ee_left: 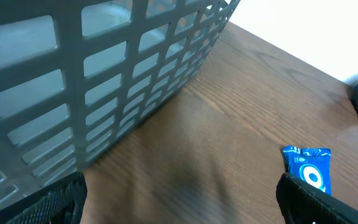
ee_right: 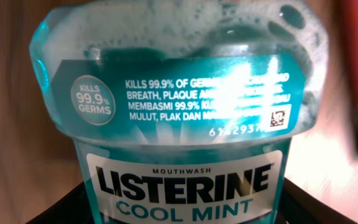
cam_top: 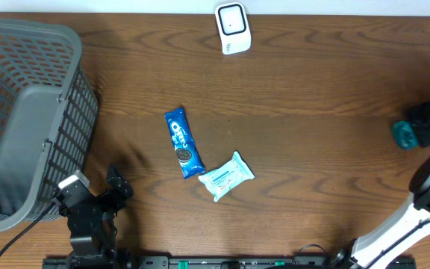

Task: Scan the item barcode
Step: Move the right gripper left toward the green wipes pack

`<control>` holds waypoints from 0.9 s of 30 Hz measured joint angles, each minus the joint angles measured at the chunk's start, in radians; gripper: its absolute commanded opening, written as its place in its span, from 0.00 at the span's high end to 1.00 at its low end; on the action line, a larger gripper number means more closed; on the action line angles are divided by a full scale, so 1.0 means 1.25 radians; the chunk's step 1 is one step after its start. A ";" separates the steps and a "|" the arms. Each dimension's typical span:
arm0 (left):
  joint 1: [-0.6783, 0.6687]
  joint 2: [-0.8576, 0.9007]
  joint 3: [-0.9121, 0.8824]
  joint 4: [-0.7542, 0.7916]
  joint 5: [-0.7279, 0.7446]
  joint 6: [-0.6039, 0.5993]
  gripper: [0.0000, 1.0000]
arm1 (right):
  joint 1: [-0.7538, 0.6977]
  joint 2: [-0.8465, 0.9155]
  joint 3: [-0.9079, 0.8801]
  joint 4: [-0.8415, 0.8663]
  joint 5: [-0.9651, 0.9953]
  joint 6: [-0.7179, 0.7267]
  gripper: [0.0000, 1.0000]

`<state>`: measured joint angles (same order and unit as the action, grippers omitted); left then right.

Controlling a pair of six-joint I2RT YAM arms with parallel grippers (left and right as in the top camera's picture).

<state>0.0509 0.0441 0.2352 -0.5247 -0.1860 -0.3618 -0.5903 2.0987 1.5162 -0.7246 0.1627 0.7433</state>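
Note:
A teal Listerine mouthwash bottle fills the right wrist view, label facing the camera. My right gripper is shut on its sides, with dark fingers showing at both lower corners. From overhead the bottle is held at the table's right edge, apart from the white barcode scanner at the back. My left gripper rests open and empty at the front left. Between its fingertips in the left wrist view is bare wood.
A large grey mesh basket fills the left side and stands close to the left arm. A blue Oreo pack and a pale wipes pack lie mid-table. The Oreo pack shows past the left gripper's right finger.

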 measured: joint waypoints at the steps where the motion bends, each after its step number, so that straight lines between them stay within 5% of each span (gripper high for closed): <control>1: 0.000 0.000 0.000 0.000 0.000 0.000 0.02 | -0.017 0.000 0.000 0.015 0.001 -0.009 0.28; 5: 0.000 0.000 0.000 0.000 0.000 0.000 0.02 | -0.072 -0.003 0.000 0.072 -0.016 -0.060 0.01; 17: 0.000 0.000 0.000 0.000 0.000 0.000 0.02 | -0.035 -0.069 0.162 -0.067 -0.262 -0.194 0.01; 23: 0.000 0.000 0.000 0.000 0.000 0.000 0.02 | 0.171 -0.239 0.208 -0.289 -0.314 -0.179 0.01; 27: 0.000 0.000 0.000 0.000 0.000 0.000 0.02 | 0.345 -0.278 0.211 -0.524 -0.331 -0.039 0.01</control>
<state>0.0505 0.0441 0.2352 -0.5247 -0.1860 -0.3618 -0.1585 1.7508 1.7802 -1.3792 -0.2508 0.6945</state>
